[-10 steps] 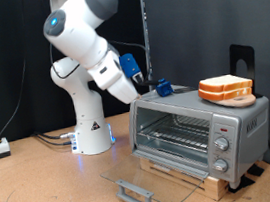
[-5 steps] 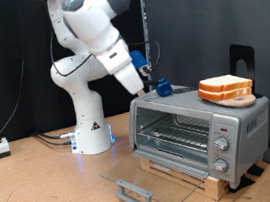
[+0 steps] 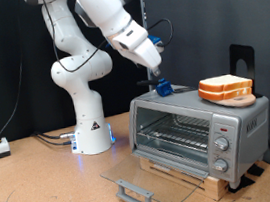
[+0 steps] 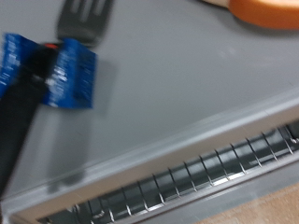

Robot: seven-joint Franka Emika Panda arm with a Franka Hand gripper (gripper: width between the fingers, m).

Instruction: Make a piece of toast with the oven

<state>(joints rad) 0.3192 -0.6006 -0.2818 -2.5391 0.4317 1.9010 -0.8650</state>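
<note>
black curtain (image 3: 8, 58) closes off the room behind your setup, and a brown board floor (image 3: 48, 199) carries everything, with a thin curved line marked on it toward the exterior view's bottom left. you have the white arm (image 3: 80, 68) standing on its pedestal at the exterior view's left, reaching up and over to the right. beside it sits the oven (image 3: 202, 130), silver, on a wooden base, its glass door (image 3: 151, 179) dropped flat onto the floor with the grey bar handle (image 3: 135, 194) at the front edge; the wire rack (image 4: 201, 177) shows inside. 2 knobs run down its right face. your piece of toast (image 3: 225, 89) lies on the oven's roof toward the exterior view's right, apparently stacked on a second slice. the gripper (image 3: 159, 82) hangs over the roof's left end, well apart from the bread. you cannot tell from either view whether its fingers (image 4: 65, 70) are spread or pressed together.
</note>
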